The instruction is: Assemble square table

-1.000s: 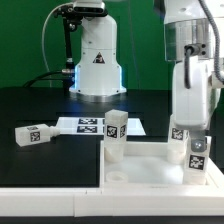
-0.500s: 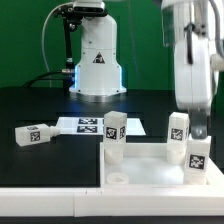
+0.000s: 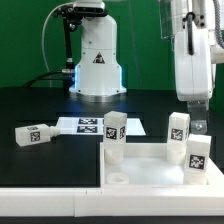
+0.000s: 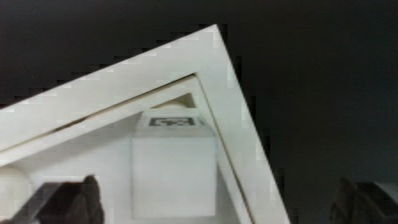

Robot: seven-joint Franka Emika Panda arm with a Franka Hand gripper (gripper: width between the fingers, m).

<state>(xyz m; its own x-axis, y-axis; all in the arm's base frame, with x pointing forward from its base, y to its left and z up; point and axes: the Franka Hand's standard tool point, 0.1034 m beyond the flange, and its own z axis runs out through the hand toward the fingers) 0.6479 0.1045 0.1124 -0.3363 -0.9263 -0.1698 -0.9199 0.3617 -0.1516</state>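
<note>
Square table top (image 3: 150,170) sits at the near edge of the black table (image 3: 40,105), on the exterior view's right half, rim up. A round corner socket (image 3: 119,176) is visible at its near-left corner in that view, empty.

Three legs stand upright on the top: one at the far-left corner (image 3: 114,136), one at the far-right corner (image 3: 179,135), one just in front of that at the right edge (image 3: 198,156). All show black-and-white tags. The two right-hand legs are close together; can't tell if they touch.

A fourth leg (image 3: 34,134) lies on its side on the black table, well apart from the top, toward the exterior view's left.

Marker board (image 3: 88,124) lies flat behind the top, between the lying leg and the far-left standing leg.

Gripper (image 3: 197,118) hangs above the right side of the top, above and just behind the right-hand legs. One dark fingertip (image 3: 199,127) shows beside the far-right leg. Nothing visible between the fingers, and the wrist view shows dark finger pads (image 4: 68,198) well apart at the frame edges, so it reads as released and empty.

Wrist view looks down on a corner of the top (image 4: 107,120), with a tagged leg (image 4: 173,160) standing inside that corner against the rim.

Robot base (image 3: 95,60) is at the back of the black table.
</note>
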